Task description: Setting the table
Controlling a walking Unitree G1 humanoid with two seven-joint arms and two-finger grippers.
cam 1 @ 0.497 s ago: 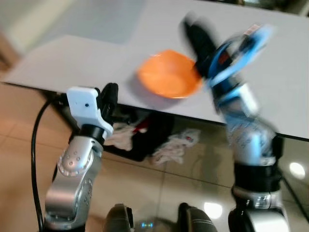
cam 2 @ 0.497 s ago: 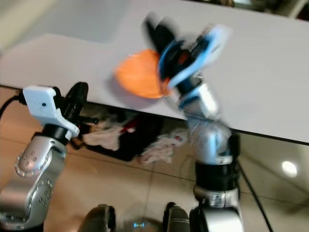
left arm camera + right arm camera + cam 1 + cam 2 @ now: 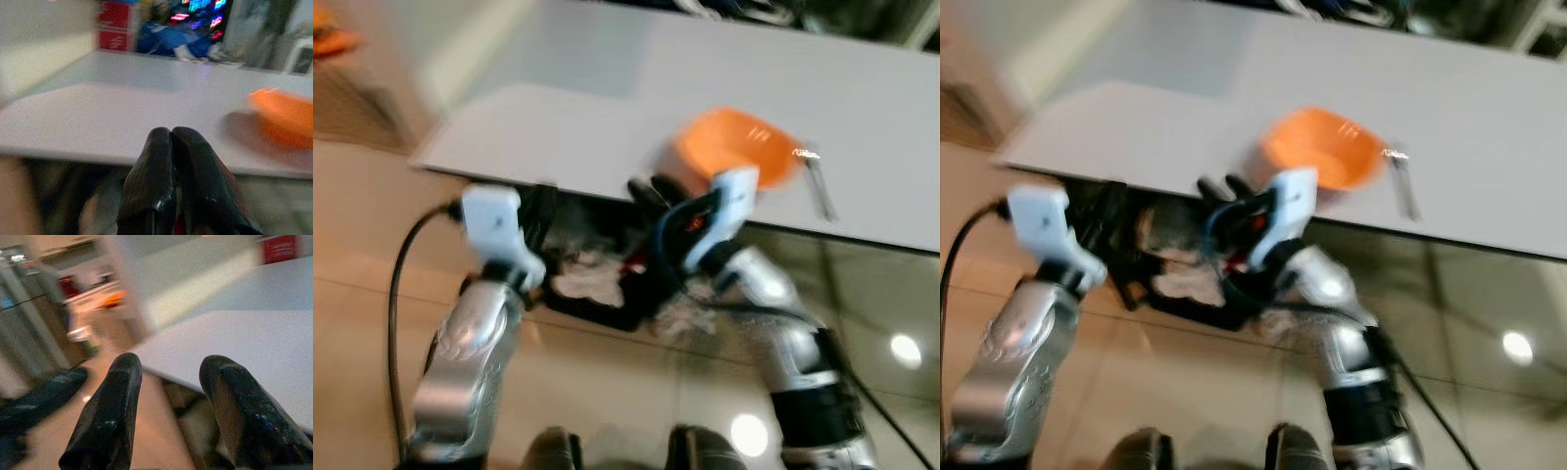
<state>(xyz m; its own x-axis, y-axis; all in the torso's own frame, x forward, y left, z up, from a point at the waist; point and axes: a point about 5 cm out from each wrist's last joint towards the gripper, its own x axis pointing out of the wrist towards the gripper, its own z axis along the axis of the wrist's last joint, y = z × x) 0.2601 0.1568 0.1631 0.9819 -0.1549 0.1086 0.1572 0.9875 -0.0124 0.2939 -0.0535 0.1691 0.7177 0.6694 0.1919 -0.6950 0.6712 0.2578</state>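
The orange bowl (image 3: 736,149) now sits released near the tabletop's (image 3: 578,108) near edge, a utensil (image 3: 820,189) just beside it. The right end effector (image 3: 646,191) has pulled back just off that edge, fingers spread and empty; the left end effector (image 3: 171,147) hangs clenched, so this placement looks done.

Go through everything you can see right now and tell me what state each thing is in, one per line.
Orange bowl: upright on the table near its front edge, nothing gripping it.
Silver utensil: lying flat on the table beside the bowl.
White table: holds the bowl and utensil.
Right gripper: open, empty, off the table edge.
Left gripper: shut, empty, at the table's front edge.
Cloths: crumpled on the floor under the table.
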